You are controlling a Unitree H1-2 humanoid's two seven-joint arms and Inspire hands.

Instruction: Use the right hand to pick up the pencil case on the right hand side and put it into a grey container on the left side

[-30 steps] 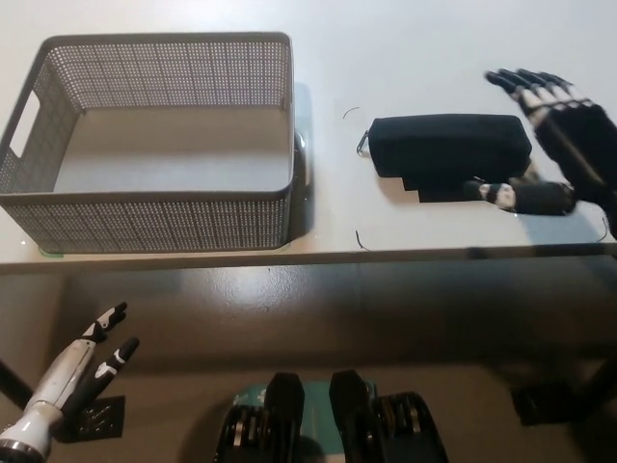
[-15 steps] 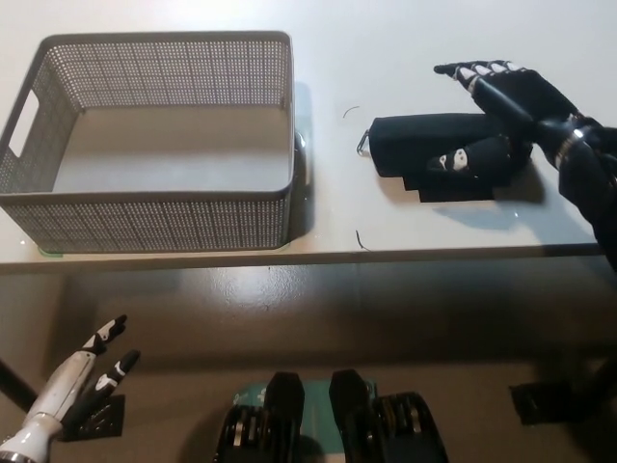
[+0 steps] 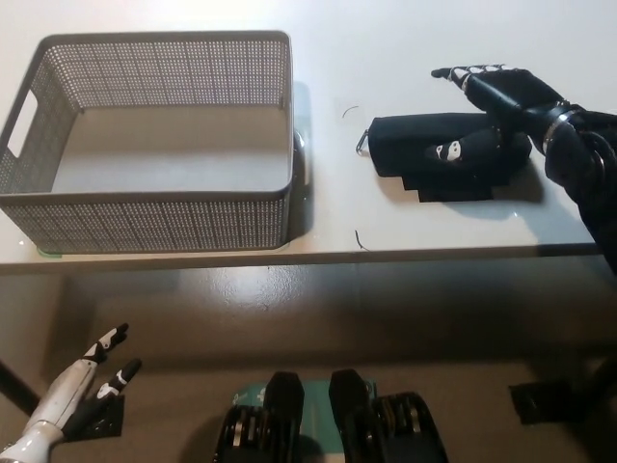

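Observation:
A black pencil case [image 3: 424,147] lies on the white table [image 3: 415,48], right of centre, with a small metal ring at its left end. My black right hand [image 3: 492,106] is spread over the case's right half, fingers reaching past its far edge and the thumb lying on its near side; the fingers are apart and have not closed on it. The grey mesh container [image 3: 154,140] stands on the left of the table with nothing inside. My white left hand [image 3: 82,381] hangs low at the lower left, below the table, fingers apart.
The table's front edge [image 3: 289,258] runs across the middle of the picture. A gap of bare tabletop separates the container from the case. Small dark pen marks [image 3: 359,239] sit near the case.
My right hand swung in from the right side and came over the pencil case, then settled slightly lower on it. The case and the container have stayed put.

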